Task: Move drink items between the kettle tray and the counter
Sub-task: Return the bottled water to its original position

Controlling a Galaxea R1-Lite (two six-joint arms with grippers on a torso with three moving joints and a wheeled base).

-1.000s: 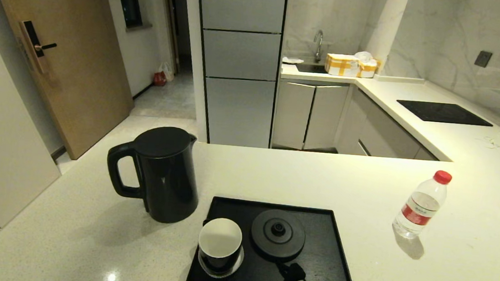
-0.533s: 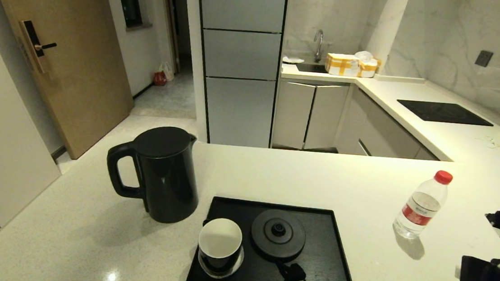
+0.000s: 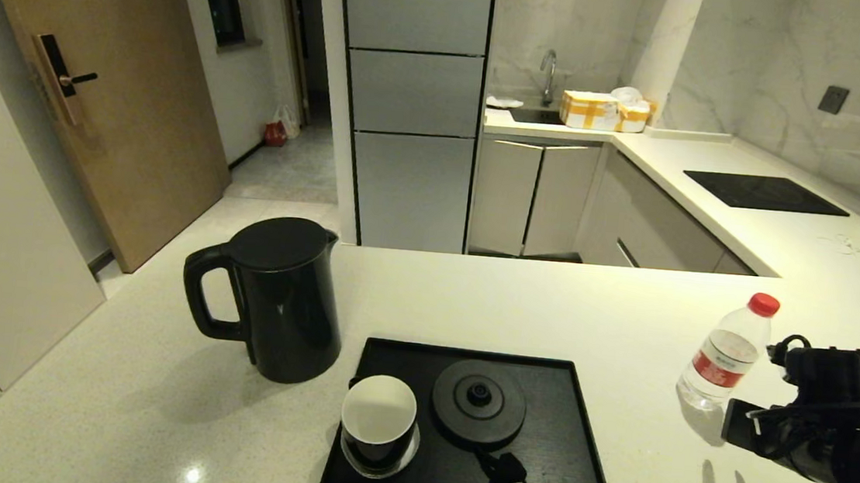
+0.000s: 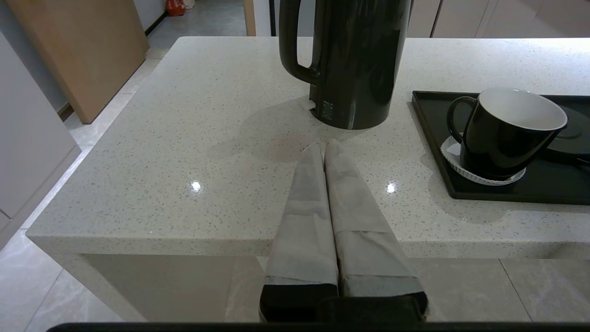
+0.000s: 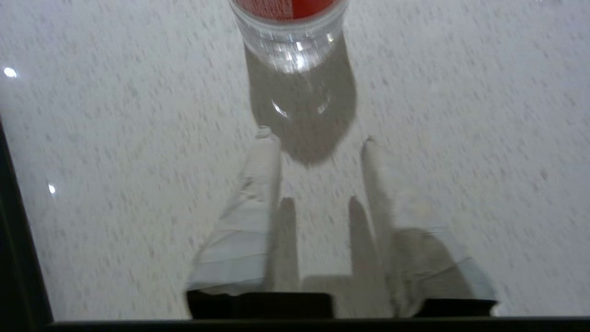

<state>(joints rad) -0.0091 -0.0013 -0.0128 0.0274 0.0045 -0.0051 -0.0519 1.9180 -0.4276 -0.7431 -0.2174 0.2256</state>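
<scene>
Standing on counter, bottle just ahead of right gripper, fingers spread.

The left gripper is hanging at the near edge of the worktop, its jaws pressed together and pointing at the kettle. The kettle is standing upright on the stone (handle turned toward the door side), just beside the tray. A black cup is sitting on a white paper coaster in the tray's near corner.
</scene>
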